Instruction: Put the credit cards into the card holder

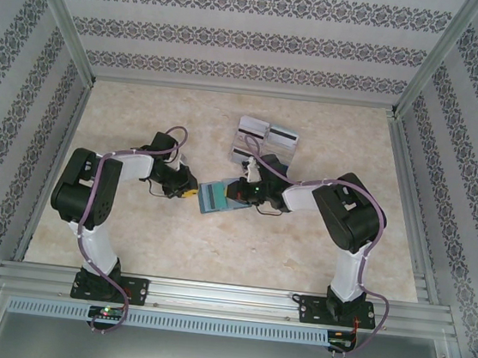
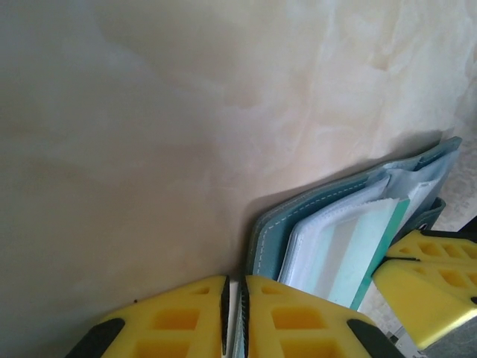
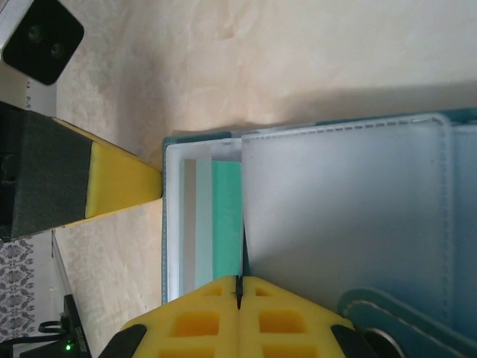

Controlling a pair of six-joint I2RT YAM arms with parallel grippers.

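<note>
Two pincers meet at the open card holder (image 1: 212,198), which lies flat mid-table with its long axis running from 9 to 3 o'clock. The left gripper (image 1: 189,194) sits at the holder's 9 o'clock edge, its yellow fingers all but together on a thin pale edge that looks like the holder's cover. Inside, a teal card (image 3: 226,216) is tucked under a clear sleeve (image 3: 335,209). The holder itself is slate-blue with pale stitching and looks soft. The right gripper (image 1: 245,190) sits at the holder's 3 o'clock side with its fingers pressed together. The sleeve's edge runs into their seam, but I cannot tell whether it is nipped. The loose credit cards (image 1: 265,137) are white-grey with dark stripes. They lie toward 1 o'clock from the holder, long sides across, nearer the right arm.
</note>
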